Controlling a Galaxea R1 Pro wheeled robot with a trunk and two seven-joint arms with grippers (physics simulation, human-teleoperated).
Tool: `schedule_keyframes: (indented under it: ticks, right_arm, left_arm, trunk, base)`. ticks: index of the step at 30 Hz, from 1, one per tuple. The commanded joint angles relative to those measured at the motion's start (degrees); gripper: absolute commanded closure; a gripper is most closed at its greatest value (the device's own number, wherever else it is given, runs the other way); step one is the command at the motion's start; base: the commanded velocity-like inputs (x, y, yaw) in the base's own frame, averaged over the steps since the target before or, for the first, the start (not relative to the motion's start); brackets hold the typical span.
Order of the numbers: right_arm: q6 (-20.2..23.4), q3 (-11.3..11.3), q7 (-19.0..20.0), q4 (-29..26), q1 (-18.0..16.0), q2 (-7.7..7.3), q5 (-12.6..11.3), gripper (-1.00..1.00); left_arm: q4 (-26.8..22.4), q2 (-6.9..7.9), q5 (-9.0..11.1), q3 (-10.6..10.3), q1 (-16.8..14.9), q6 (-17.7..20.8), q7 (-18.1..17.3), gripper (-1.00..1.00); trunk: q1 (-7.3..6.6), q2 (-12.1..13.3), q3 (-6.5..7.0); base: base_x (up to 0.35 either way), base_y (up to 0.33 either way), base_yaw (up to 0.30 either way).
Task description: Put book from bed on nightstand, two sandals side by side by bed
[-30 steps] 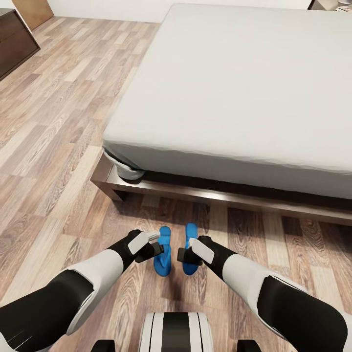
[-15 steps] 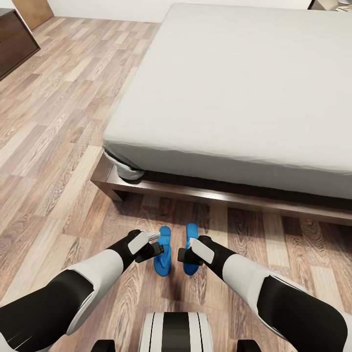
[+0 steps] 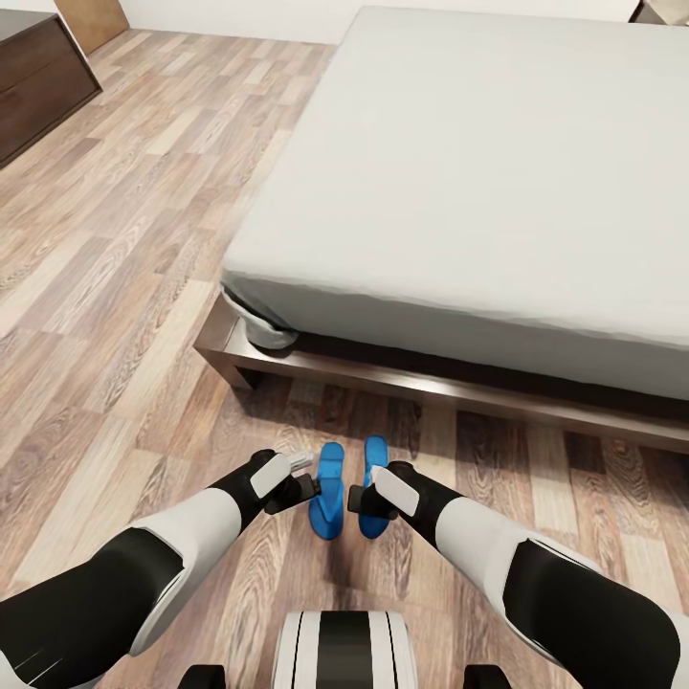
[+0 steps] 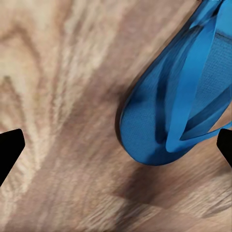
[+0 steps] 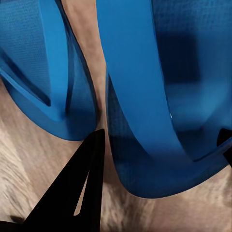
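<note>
Head view: two sandals (image 3: 349, 486) side by side on floor (image 3: 115, 316) beside bed (image 3: 478, 191); left pincer (image 4: 116, 145) spread wide, right pincer (image 5: 159, 140) spread around one sandal.

Two blue sandals lie on the wood floor near the robot: the left sandal (image 3: 328, 489) and the right sandal (image 3: 373, 483), side by side with a narrow gap of floor between them. One bed (image 3: 498, 182) stands beyond them, with a single off-white mattress on a single dark wood frame. There are two arms, each ending in one gripper, the left gripper (image 3: 308, 489) just left of the pair and the right gripper (image 3: 356, 500) over the right sandal, and one dark wood cabinet (image 3: 38, 81) at the far left.
</note>
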Motion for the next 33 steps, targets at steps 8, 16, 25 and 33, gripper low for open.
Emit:
schedule_keyframes:
  ticks: [8, 16, 25, 33]
  right_arm:
    - [0.0, 0.2, -0.3, 0.0, 0.0, 0.0, -0.6, 1.0]
    - [0.0, 0.2, -0.4, 0.0, 0.0, 0.0, -0.6, 1.0]
    - [0.0, 0.2, -0.3, 0.0, 0.0, 0.0, -0.6, 1.0]
    - [0.0, 0.2, -0.3, 0.0, 0.0, 0.0, -0.6, 1.0]
  left_arm:
    - [-0.1, 0.04, 0.6, -0.4, 0.0, 0.1, 0.4, -1.0]
    - [-0.1, 0.03, 0.6, -0.4, 0.0, 0.1, 0.4, -1.0]
    - [-0.1, 0.09, 0.6, -0.4, 0.0, 0.1, 0.4, -1.0]
    - [-0.1, 0.11, 0.6, -0.4, 0.0, 0.1, 0.4, -1.0]
  trunk:
    - [-0.01, 0.0, -0.03]
    - [-0.01, 0.0, -0.03]
    - [-0.01, 0.0, -0.03]
    - [0.17, -0.1, -1.58]
  base:
    - [0.0, 0.0, 0.008]
    - [0.0, 0.0, 0.0]
    - [0.0, 0.0, 0.0]
    - [0.0, 0.0, 0.0]
